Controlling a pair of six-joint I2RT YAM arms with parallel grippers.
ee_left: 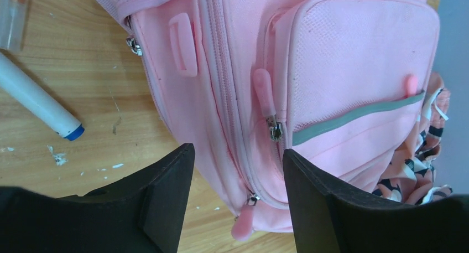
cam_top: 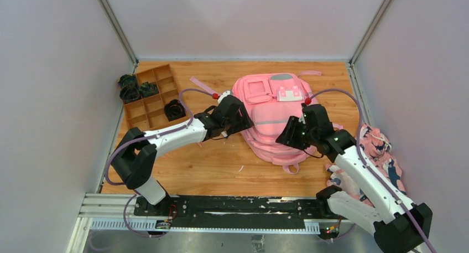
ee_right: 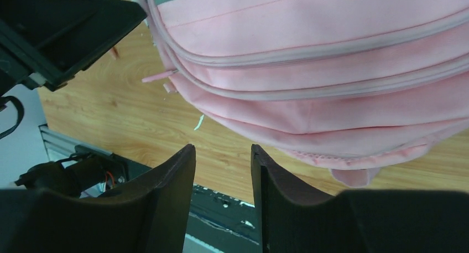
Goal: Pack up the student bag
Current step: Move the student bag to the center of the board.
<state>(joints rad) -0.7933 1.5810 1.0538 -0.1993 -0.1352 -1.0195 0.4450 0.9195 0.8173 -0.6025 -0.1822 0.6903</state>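
The pink student bag point(cam_top: 271, 117) lies flat on the wooden table with its front pockets and grey strip facing up. My left gripper point(cam_top: 246, 122) is open at the bag's left edge. In the left wrist view, its fingers straddle the bag's side seam point(ee_left: 332, 70), with a pink zipper pull point(ee_left: 243, 225) between them, untouched. My right gripper point(cam_top: 283, 139) is open and empty, low over the bag's near right part. In the right wrist view, its fingertips point(ee_right: 223, 150) hang over bare wood just off the bag's bottom edge point(ee_right: 332, 70).
A wooden compartment tray point(cam_top: 149, 95) with dark items point(cam_top: 130, 87) stands at the back left. A pink-white-navy patterned cloth bundle point(cam_top: 376, 153) lies at the right. A white marker with a blue tip point(ee_left: 38, 103) lies on the wood left of the bag. A black rail point(cam_top: 221, 206) runs along the near edge.
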